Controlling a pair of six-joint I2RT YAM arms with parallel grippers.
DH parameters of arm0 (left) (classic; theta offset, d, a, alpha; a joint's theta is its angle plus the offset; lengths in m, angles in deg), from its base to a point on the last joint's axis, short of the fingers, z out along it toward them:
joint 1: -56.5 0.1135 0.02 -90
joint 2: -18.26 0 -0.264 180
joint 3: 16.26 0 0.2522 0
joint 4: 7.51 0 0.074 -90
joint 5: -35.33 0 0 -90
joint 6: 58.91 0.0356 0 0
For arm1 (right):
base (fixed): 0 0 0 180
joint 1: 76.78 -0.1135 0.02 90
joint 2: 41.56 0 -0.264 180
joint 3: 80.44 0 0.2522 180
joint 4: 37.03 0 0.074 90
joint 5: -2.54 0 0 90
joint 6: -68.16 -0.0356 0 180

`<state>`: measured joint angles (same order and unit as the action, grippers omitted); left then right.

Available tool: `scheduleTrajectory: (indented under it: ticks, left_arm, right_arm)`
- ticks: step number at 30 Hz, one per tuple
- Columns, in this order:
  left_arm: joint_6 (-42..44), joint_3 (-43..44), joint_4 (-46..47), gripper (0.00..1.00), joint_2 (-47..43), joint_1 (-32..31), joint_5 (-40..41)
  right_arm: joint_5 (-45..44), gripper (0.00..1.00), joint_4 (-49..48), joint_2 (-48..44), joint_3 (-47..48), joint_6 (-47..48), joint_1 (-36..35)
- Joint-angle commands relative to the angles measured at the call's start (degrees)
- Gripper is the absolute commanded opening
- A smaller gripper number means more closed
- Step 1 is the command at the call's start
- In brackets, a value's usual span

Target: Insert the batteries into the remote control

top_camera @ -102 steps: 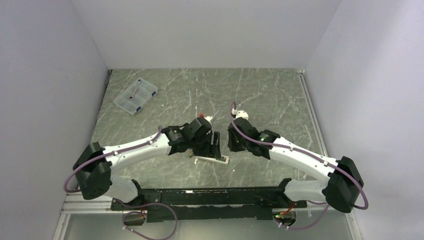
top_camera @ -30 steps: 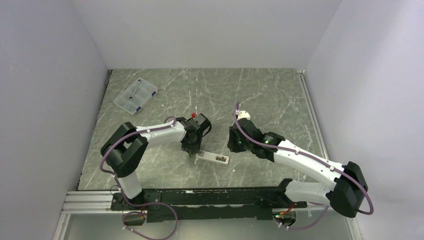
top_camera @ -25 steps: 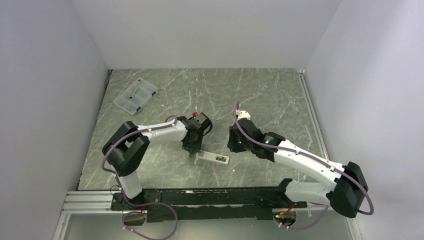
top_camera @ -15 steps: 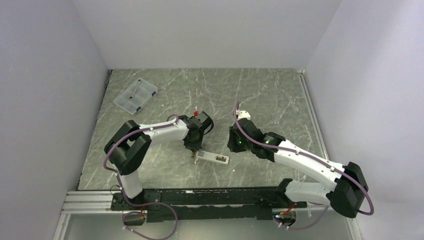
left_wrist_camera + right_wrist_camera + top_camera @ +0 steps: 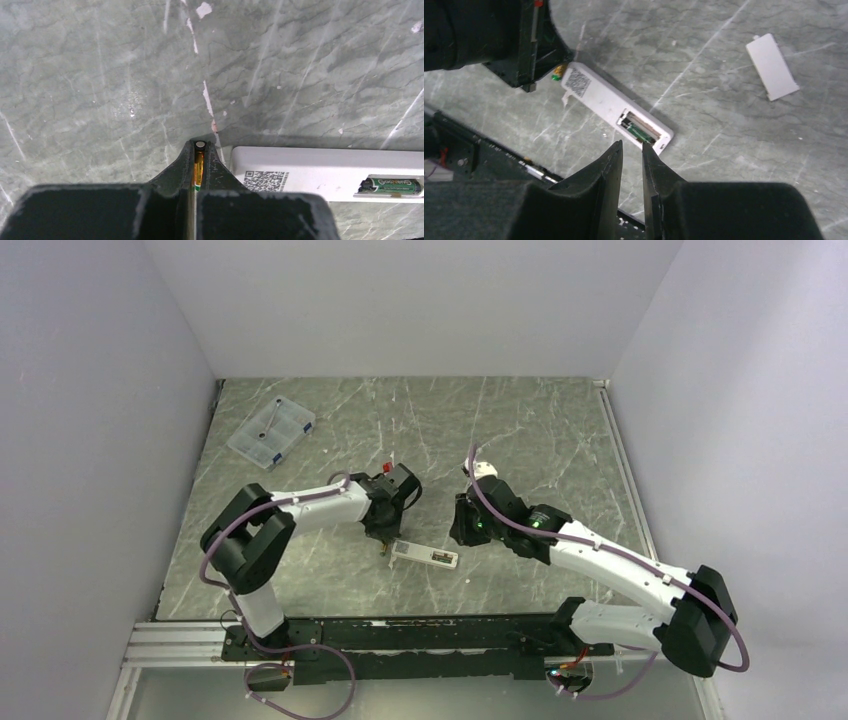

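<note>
Marbled tabletop (image 5: 520, 420): left jaws clench the copper-orange battery (image 5: 199, 165) beside the remote control (image 5: 320, 172), at its QR end; right jaws, slightly parted and empty, hover nearer its open end.

Matt white plastic remote control (image 5: 320, 167); smooth, veined stone-look table (image 5: 100, 75).

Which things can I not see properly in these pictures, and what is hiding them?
- Copper-orange battery: in the left wrist view, the shut left fingers cover most of it.
- Remote control: it lies face down in every view, so display and buttons are hidden.
- Clear box: in the top view, its contents are too small to tell.
</note>
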<state>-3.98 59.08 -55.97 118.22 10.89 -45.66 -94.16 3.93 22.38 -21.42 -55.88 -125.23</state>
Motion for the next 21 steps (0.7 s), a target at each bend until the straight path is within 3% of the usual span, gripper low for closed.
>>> scheduleTrajectory:
  ticks: [1,13,21]
  left_arm:
    - [-0.9,-2.4,-1.0,0.0,-3.6,1.3,0.2]
    - [-5.2,-5.3,-1.2,0.0,-18.5,3.8,-6.0]
    - [-12.3,-10.0,4.7,0.0,-29.9,5.1,-14.4]
  right_arm:
    - [5.5,0.25,-4.8,-2.4,-0.4,1.3,0.2]
    - [17.6,0.3,-14.0,-5.4,-4.9,-1.1,0.1]
    - [24.4,0.32,-21.6,-6.6,-7.9,-5.4,0.1]
